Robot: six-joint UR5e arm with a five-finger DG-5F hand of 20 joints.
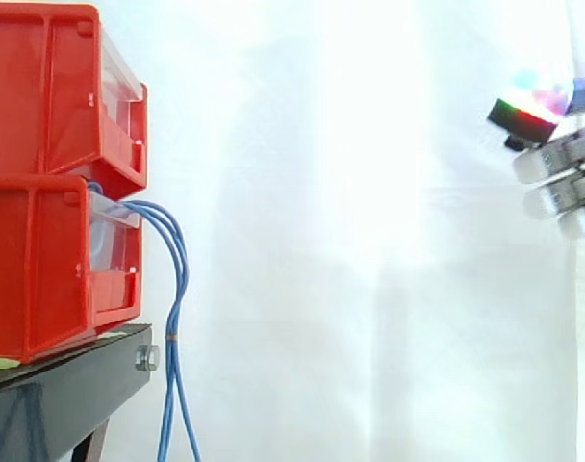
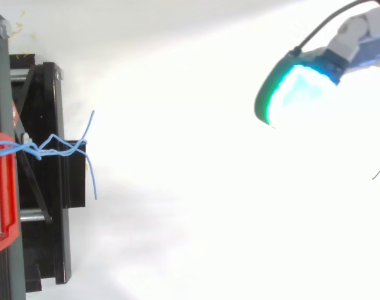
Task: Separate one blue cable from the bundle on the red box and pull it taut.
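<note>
The blue cables point(image 1: 174, 289) hang bundled from the front of the lower red bin point(image 1: 42, 279), trailing down past the stand. The robot hand point(image 1: 562, 159) hovers well apart at the right; whether it is spread or closed cannot be told.

Blue cables point(image 1: 179, 289) droop from the lower red bin point(image 1: 42, 269) (banded together midway), ends splaying apart.

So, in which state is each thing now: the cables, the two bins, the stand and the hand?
black stand: carrying both bins.
lower red bin: upright on the stand.
upper red bin: upright, stacked on the lower one.
blue cables: slack, hanging from the lower red bin, bundled by a small tie, none separated.
hand: apart from the cables, not touching them.
</note>
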